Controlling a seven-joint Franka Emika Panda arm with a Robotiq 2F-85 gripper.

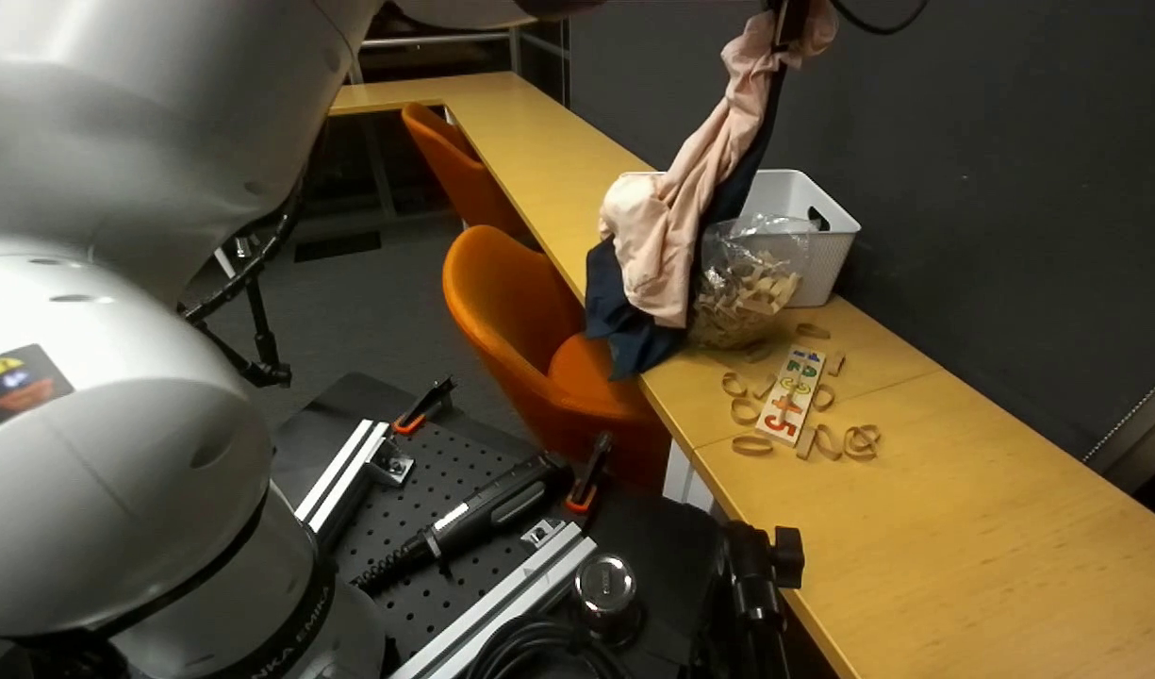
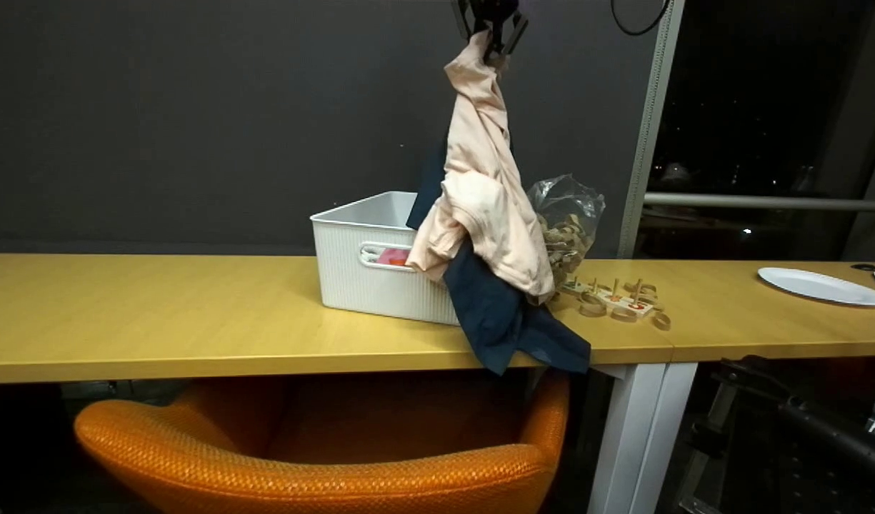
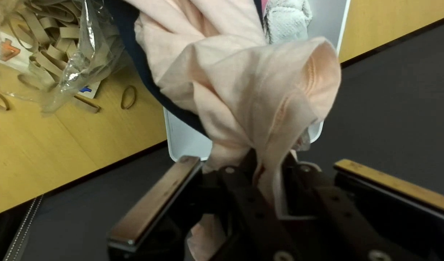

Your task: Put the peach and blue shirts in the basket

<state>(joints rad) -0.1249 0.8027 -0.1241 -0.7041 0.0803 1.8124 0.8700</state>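
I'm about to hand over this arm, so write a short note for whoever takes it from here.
The pincer is shut on the peach shirt, holding it up.
The blue shirt hangs down with it; whether it is pinched too, I can't tell.
The basket stands upright on the table; a pale fluffy item shows inside.
Done: peach shirt gripped and raised.
Left: cloth of both hangs outside the basket, so both likely need lifting over it and letting go inside.
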